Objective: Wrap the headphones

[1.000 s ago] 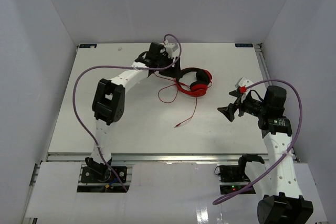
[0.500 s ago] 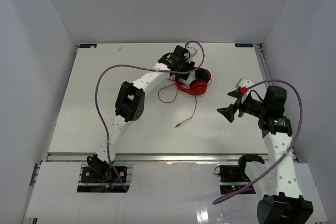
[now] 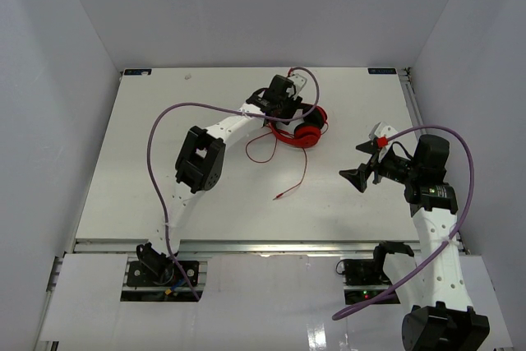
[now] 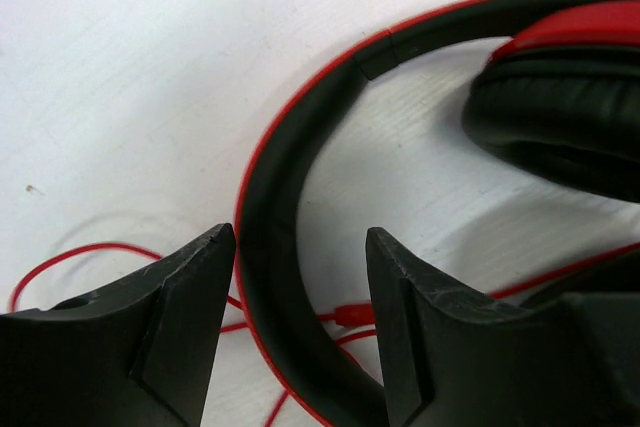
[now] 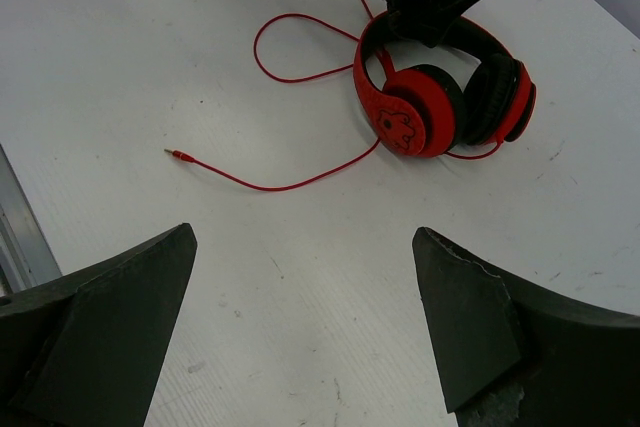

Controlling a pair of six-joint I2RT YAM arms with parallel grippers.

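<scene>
While the left jaws stand spread astride the headband point(image 4: 272, 197) toward the desk's point(image 3: 164, 178) far edge, closing off-centre could trap the cable point(image 4: 70, 249) or skid the headphones point(image 3: 302, 127).

A matte white worktop point(image 3: 156, 121) is boxed in by three plain, pale grey panels: a left wall point(image 3: 49, 80), a back wall point(image 3: 263, 6) and a right wall point(image 3: 485, 39). A metal rail point(image 3: 271, 244) runs along its near edge, with a white front panel point(image 3: 271, 293) below it. The light is soft and even, and shadows are faint. A few small dark specks dot the surface.
</scene>
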